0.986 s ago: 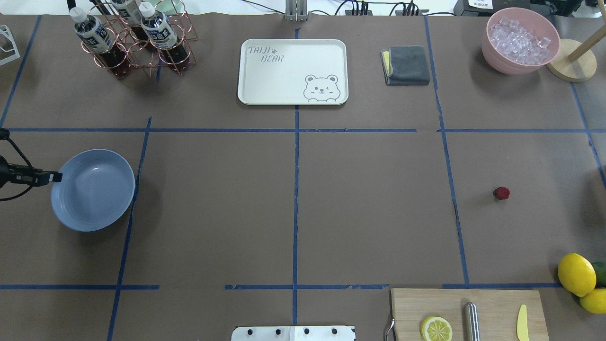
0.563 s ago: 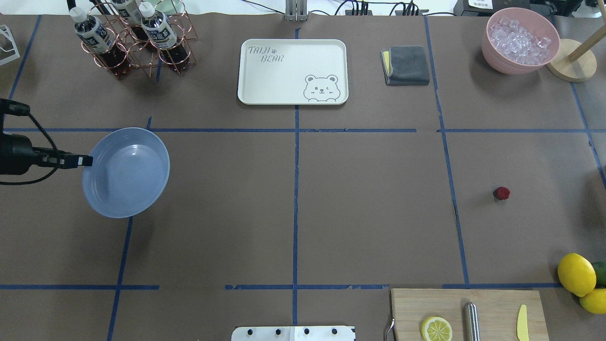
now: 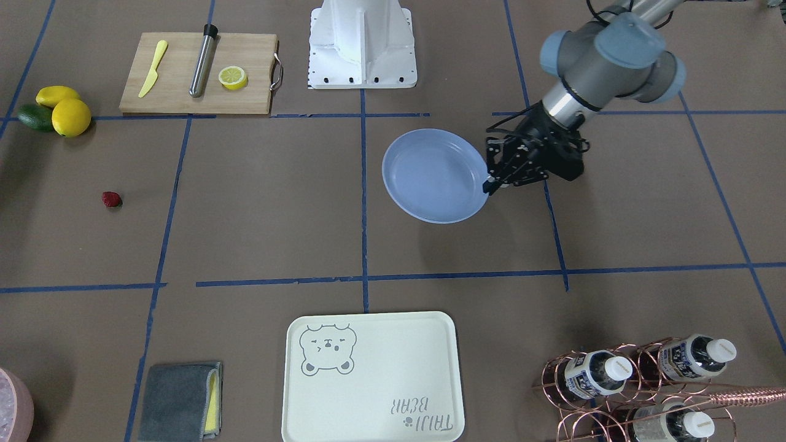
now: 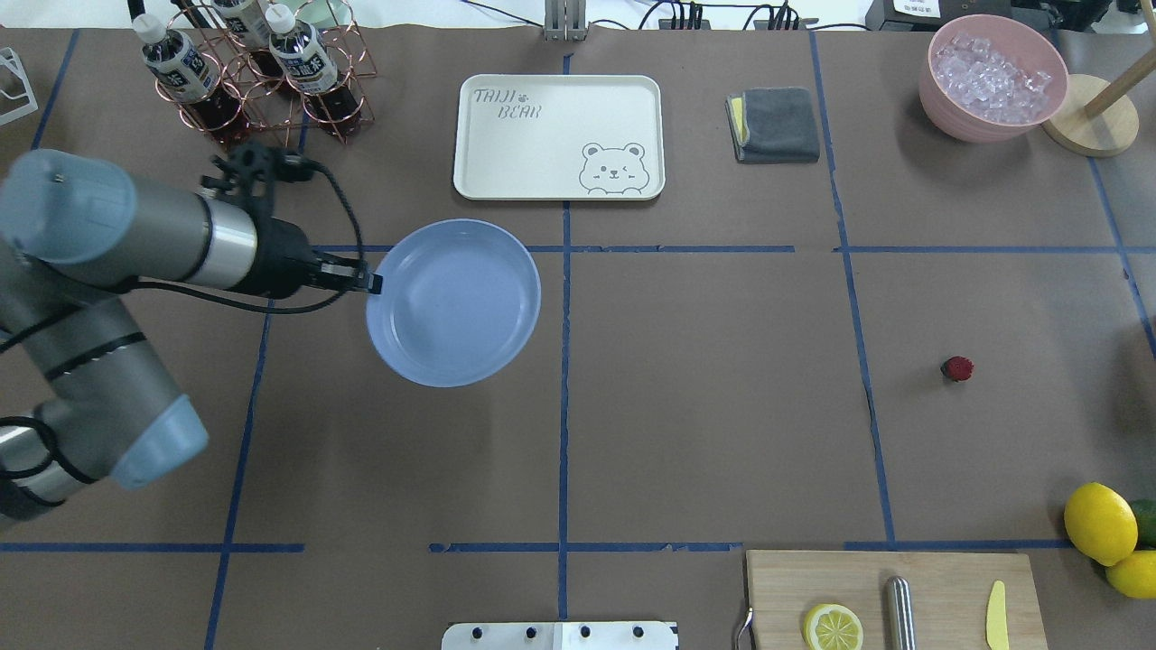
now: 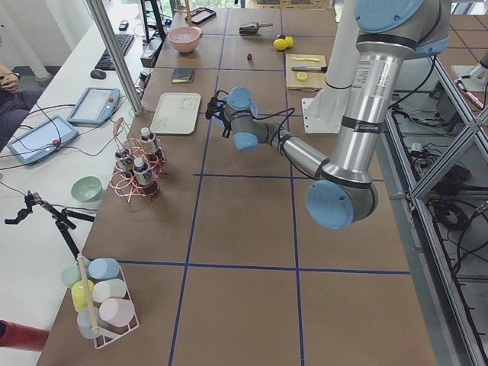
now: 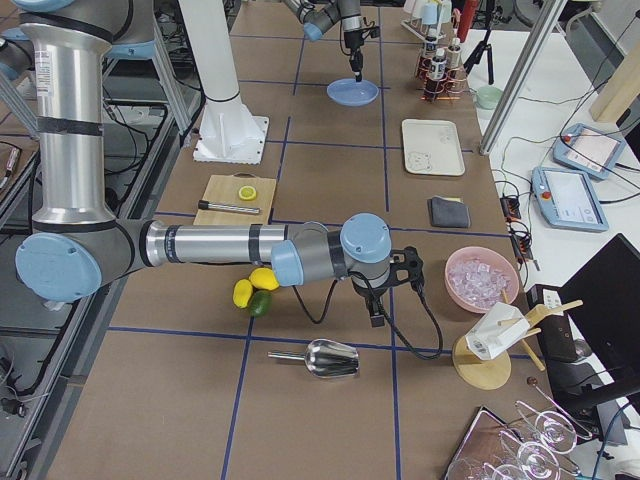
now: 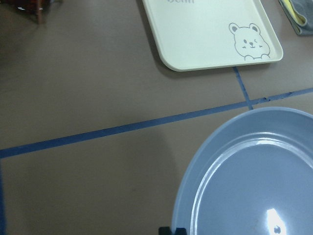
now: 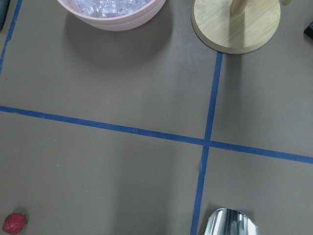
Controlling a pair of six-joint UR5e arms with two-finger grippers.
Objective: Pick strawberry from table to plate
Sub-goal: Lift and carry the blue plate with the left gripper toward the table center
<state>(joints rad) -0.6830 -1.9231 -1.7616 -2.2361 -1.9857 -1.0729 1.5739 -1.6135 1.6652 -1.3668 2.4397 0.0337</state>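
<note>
The strawberry [image 4: 957, 367], small and dark red, lies on the brown-paper table [image 4: 704, 406] at the right, also in the front view [image 3: 111, 199] and at the lower left corner of the right wrist view [image 8: 13, 223]. The light-blue plate [image 4: 452, 302] hangs left of the centre tape line, held by its left rim. My left gripper [image 4: 370, 282] is shut on that rim; the front view shows the same grip [image 3: 489, 184]. My right gripper [image 6: 377, 318] shows only in the exterior right view, above the table beyond the strawberry, and it is open.
A cream bear-print tray [image 4: 558, 135] lies just behind the plate. A copper bottle rack [image 4: 262, 77] stands back left. A grey cloth [image 4: 775, 124] and a pink bowl of ice [image 4: 993, 77] are back right. Lemons [image 4: 1099, 522] and a cutting board [image 4: 894, 596] sit front right.
My left arm has carried the plate a long way to the right, from the table's left edge to near the centre line. The strawberry has not moved.
</note>
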